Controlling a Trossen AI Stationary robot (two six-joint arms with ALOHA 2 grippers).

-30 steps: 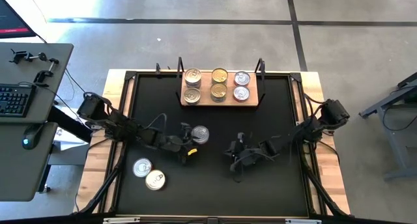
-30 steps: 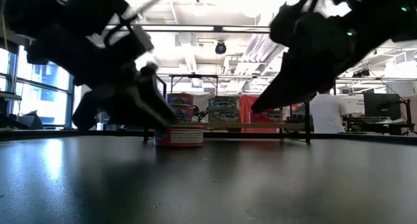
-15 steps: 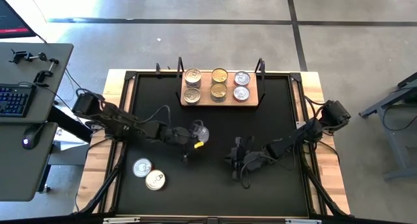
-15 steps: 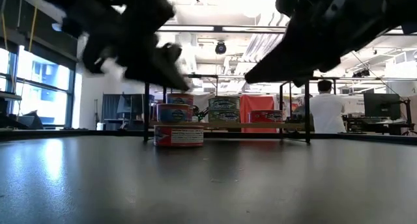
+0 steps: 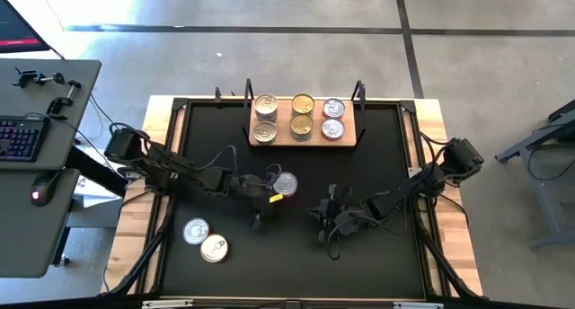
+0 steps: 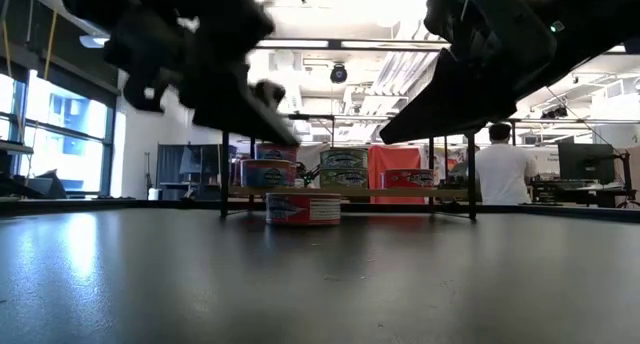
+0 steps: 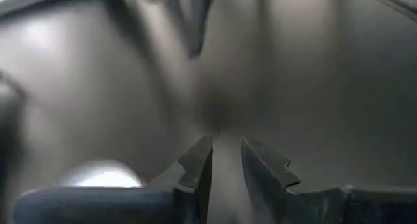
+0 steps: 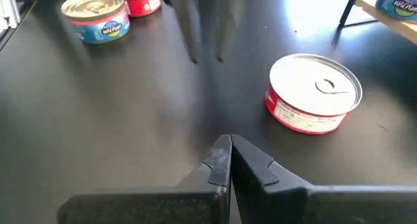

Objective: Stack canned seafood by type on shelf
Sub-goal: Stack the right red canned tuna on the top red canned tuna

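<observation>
One tin (image 5: 285, 184) flat, lid up, beside empty narrow-gapped left hand (image 5: 266, 199); right hand (image 5: 321, 217) clenched.

Left wrist view smeared by motion: mat (image 7: 313, 87) a grey wash, pale blob (image 7: 101, 175) beside the fingers (image 7: 195, 172) unreadable. Low view: left arm (image 6: 190, 54) blurred, both arms cut by top edge. Right wrist view: dark streak (image 8: 202, 22) unidentifiable, shelf tin (image 8: 399, 1) clipped at corner. High view: tin labels too small.
</observation>
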